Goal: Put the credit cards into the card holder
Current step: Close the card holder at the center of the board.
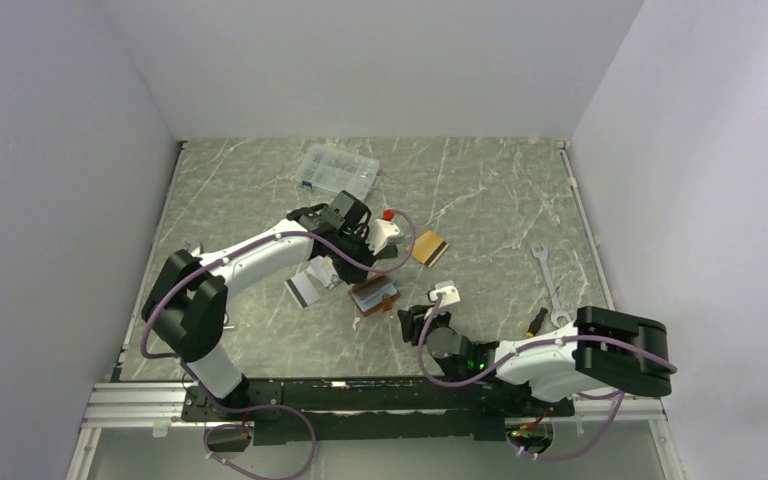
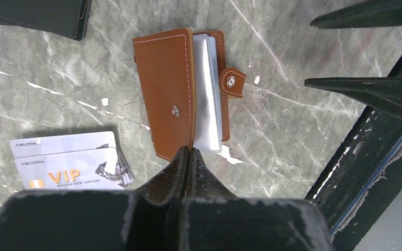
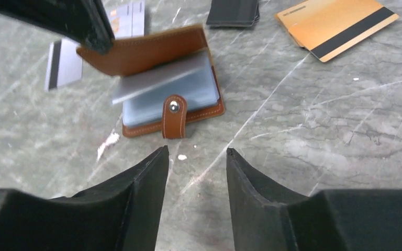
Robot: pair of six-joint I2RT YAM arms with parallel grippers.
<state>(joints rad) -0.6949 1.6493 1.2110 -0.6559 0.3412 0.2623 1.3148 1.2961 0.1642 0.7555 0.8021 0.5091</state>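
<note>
The brown card holder (image 1: 378, 298) lies at the table's middle, its cover (image 3: 152, 49) lifted off the silvery sleeves (image 2: 208, 94). My left gripper (image 2: 188, 152) is shut on the cover's edge; it shows in the top view (image 1: 365, 270). Silver-grey credit cards (image 2: 68, 162) lie stacked left of the holder (image 1: 303, 288). An orange card with a dark stripe (image 3: 337, 23) lies beyond it (image 1: 429, 248). My right gripper (image 3: 196, 151) is open and empty, low over the table just in front of the holder's snap strap (image 3: 174, 117).
A small flat black rectangle (image 3: 233, 11) lies behind the holder. A clear compartment box (image 1: 338, 170) stands at the back. A wrench (image 1: 550, 285) lies to the right. The table's metal rail (image 1: 360, 395) runs along the near edge.
</note>
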